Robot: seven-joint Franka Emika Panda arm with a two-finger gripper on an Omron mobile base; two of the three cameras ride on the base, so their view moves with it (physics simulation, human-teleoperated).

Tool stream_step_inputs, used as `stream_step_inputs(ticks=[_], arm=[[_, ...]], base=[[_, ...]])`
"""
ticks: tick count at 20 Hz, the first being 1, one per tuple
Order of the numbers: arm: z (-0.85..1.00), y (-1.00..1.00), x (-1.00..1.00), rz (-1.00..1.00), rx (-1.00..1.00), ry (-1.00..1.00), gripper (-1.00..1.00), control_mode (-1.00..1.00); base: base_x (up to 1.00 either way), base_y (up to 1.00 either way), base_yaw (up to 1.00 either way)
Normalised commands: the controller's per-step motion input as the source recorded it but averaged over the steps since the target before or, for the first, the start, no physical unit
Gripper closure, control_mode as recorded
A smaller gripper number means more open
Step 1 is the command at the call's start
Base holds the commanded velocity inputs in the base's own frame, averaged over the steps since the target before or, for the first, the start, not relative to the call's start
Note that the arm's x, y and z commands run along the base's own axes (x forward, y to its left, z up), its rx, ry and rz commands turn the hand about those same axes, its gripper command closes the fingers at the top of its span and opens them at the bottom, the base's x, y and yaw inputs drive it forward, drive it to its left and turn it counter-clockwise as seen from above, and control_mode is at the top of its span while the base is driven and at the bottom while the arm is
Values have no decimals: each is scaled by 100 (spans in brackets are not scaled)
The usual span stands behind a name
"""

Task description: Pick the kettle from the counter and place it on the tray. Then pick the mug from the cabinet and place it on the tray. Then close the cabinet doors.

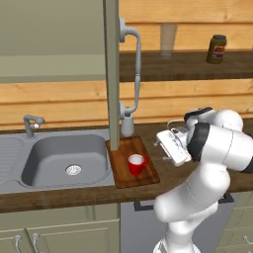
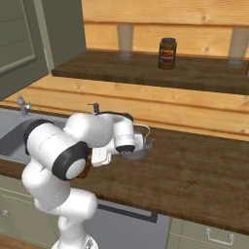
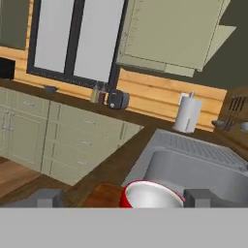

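On the tray (image 1: 144, 173), a flat reddish-brown wooden board lying on the dark wood counter (image 1: 59, 195) just right of the grey steel sink (image 1: 64, 158), stands the glossy red mug (image 1: 136, 164), upright, pale inside. The left base view shows an olive cabinet door (image 1: 111, 74) edge-on, its lower end over the tray's back, with a curved grey handle (image 1: 134, 74). The right base view shows the kettle (image 2: 141, 146), grey metal with a thin wire handle, mostly hidden behind the wrist. In the hand view the gripper (image 3: 123, 197) stands wide open and empty, its two fingertips (image 3: 47, 197) flanking the mug's rim. To the arm's right the counter runs bare to its front edge.
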Motion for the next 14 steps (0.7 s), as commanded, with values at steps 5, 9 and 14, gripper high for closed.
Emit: stream_step_inputs(ticks=[5, 9, 14], arm=[[67, -52, -39, -18, 10, 0, -100, -100], [44, -72, -19, -21, 11, 0, -100, -100], [27, -78, -2, -20, 6, 0, -100, -100]], base=[[0, 0, 0], [0, 0, 0], [0, 0, 0]])
